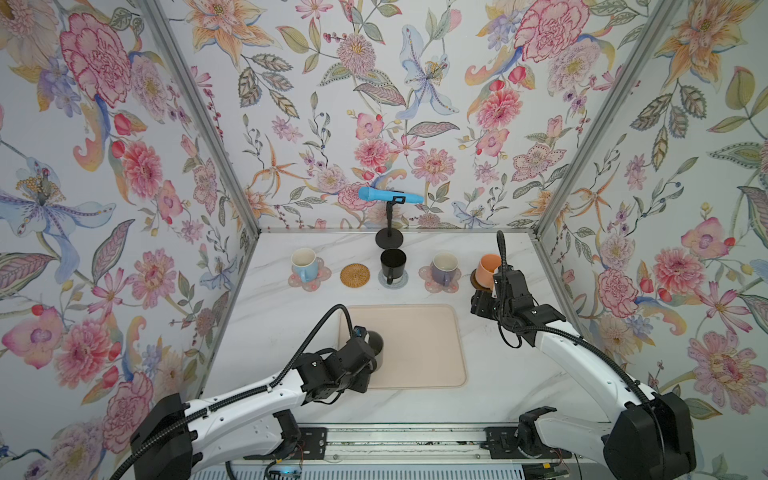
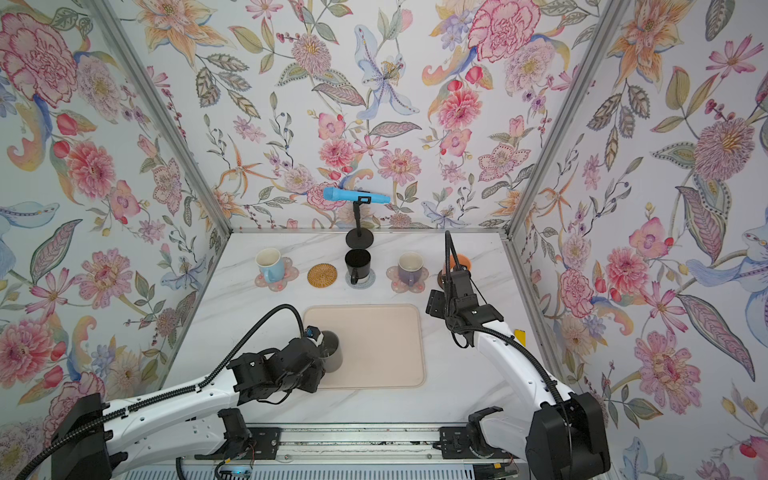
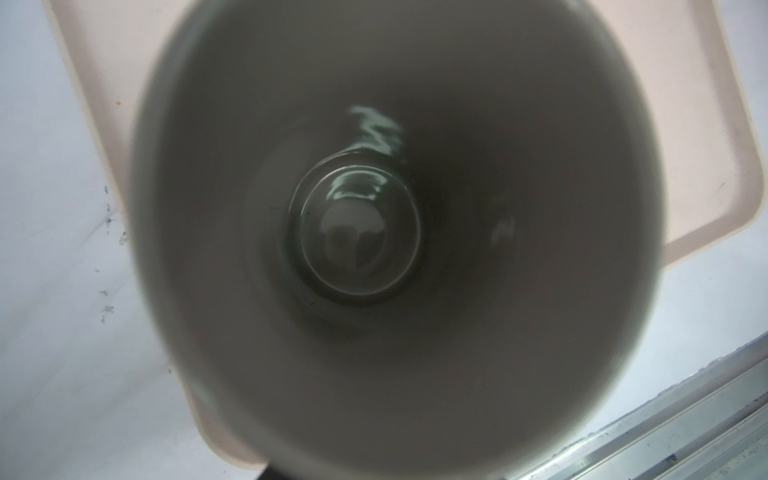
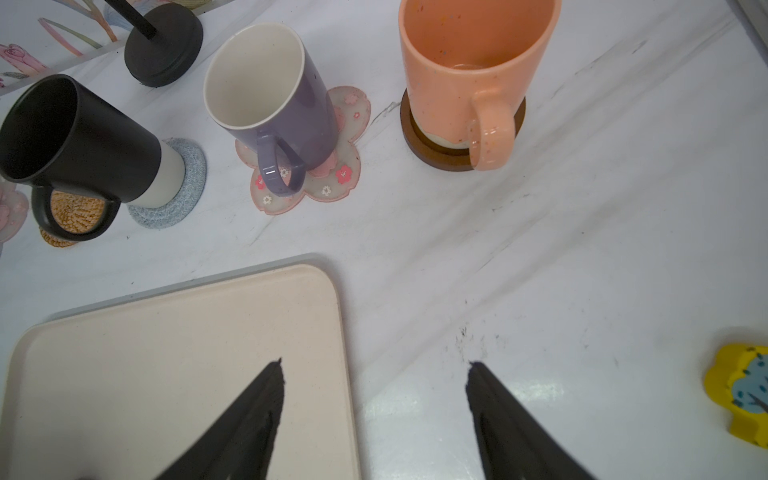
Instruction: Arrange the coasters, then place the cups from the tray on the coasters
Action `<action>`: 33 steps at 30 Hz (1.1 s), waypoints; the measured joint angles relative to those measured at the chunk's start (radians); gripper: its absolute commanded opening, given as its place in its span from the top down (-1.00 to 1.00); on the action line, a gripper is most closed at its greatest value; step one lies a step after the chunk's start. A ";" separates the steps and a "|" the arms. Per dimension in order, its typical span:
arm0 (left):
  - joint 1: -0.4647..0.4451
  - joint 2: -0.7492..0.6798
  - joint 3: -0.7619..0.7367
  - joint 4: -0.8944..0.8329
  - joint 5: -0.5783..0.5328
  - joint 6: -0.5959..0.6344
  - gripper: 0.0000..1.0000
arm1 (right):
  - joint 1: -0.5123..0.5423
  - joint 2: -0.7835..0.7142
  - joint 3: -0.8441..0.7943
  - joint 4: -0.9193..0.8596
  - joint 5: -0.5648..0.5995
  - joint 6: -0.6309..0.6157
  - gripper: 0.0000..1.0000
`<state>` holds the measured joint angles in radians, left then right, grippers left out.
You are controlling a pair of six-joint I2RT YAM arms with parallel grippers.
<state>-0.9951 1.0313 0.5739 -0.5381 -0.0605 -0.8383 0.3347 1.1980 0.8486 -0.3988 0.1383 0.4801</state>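
The grey cup (image 1: pixel 377 347) stands at the left edge of the beige tray (image 1: pixel 419 345). My left gripper (image 1: pixel 360 348) is at it, fingers hidden; the left wrist view looks straight down into the grey cup (image 3: pixel 357 232). At the back, the light blue cup (image 1: pixel 303 264), black cup (image 1: pixel 393 262), purple cup (image 1: pixel 444 268) and orange cup (image 1: pixel 487 266) each sit on a coaster. The rattan coaster (image 1: pixel 354 274) is bare. My right gripper (image 4: pixel 376 365) hovers open and empty over the tray's far right corner (image 4: pixel 328 291), just in front of the orange cup (image 4: pixel 469 70).
A black stand (image 1: pixel 390 239) holding a blue microphone (image 1: pixel 388 195) sits behind the black cup against the back wall. A yellow block (image 4: pixel 739 395) lies on the table to the right of my right arm. Floral walls close in three sides.
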 measured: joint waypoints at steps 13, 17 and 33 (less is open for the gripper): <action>0.000 0.003 0.010 -0.044 -0.030 0.000 0.52 | 0.000 0.000 0.000 0.000 0.000 0.000 -0.44; 0.000 0.003 0.011 -0.043 -0.030 0.001 0.55 | 0.000 0.000 0.000 0.000 0.000 0.000 -0.44; 0.000 0.029 0.031 -0.037 -0.037 0.013 0.79 | 0.000 0.001 0.000 0.000 -0.004 0.000 -0.44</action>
<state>-0.9951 1.0599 0.6048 -0.5751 -0.0978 -0.8257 0.3347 1.1988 0.8486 -0.3992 0.1345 0.4801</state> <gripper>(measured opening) 0.174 0.721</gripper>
